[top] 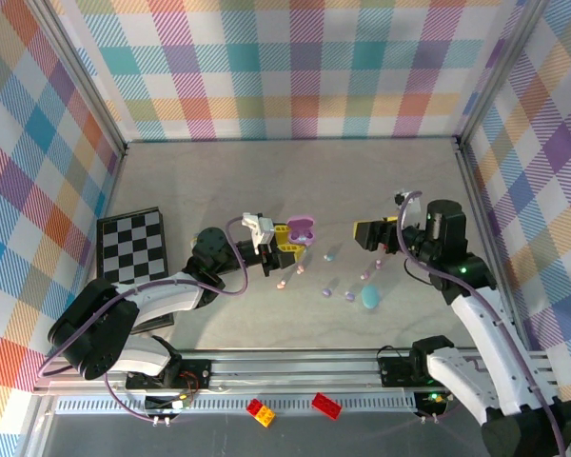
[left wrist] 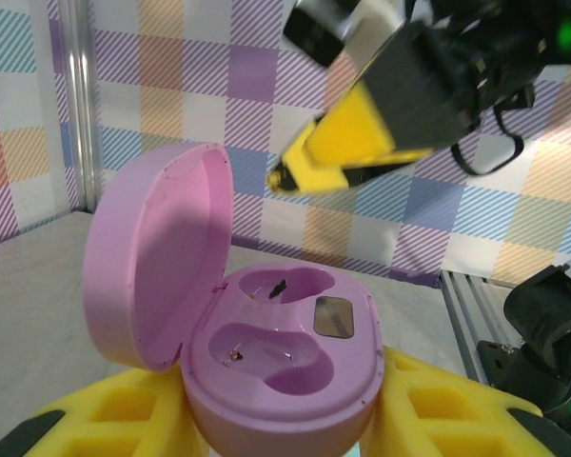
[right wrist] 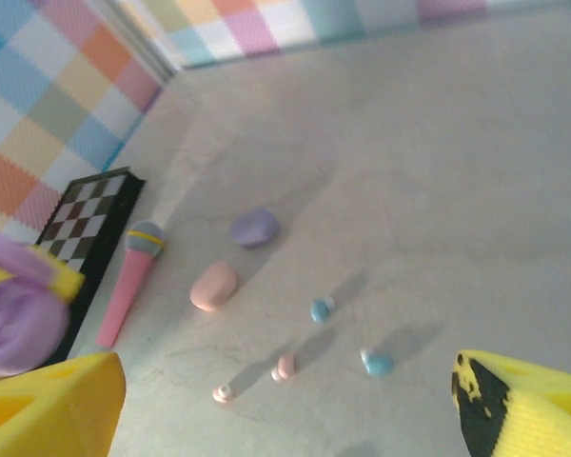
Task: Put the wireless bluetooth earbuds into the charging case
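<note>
Earbuds (top: pixel 330 255): tiny pastel buds lying loose on the grey table (top: pixel 219 181). They are scattered near ctr, btwn the two grippers and a bit nearer the arm bases. The right wrist view picks out two teal buds (right wrist: pixel 319 309) and two pink buds (right wrist: pixel 284 367), all apart from each other.

Charging case (left wrist: pixel 285 357): lilac-pink oval, lid hinged back and standing up, two wells exposed. It sits clamped btwn the yellow fingers (left wrist: pixel 438 405) of the left gripper (top: pixel 290 240), jaws closed on its body.

Right gripper (top: pixel 359 235) faces the case from the R, near but not touching, jaws spread wide w/ nothing in them.

A closed teal case (top: pixel 371 297) lies near the buds. Farther L on the table: lavender case (right wrist: pixel 255 227), pink case (right wrist: pixel 213 286), pink stick (right wrist: pixel 128 281), checkerboard (top: pixel 131 243).
</note>
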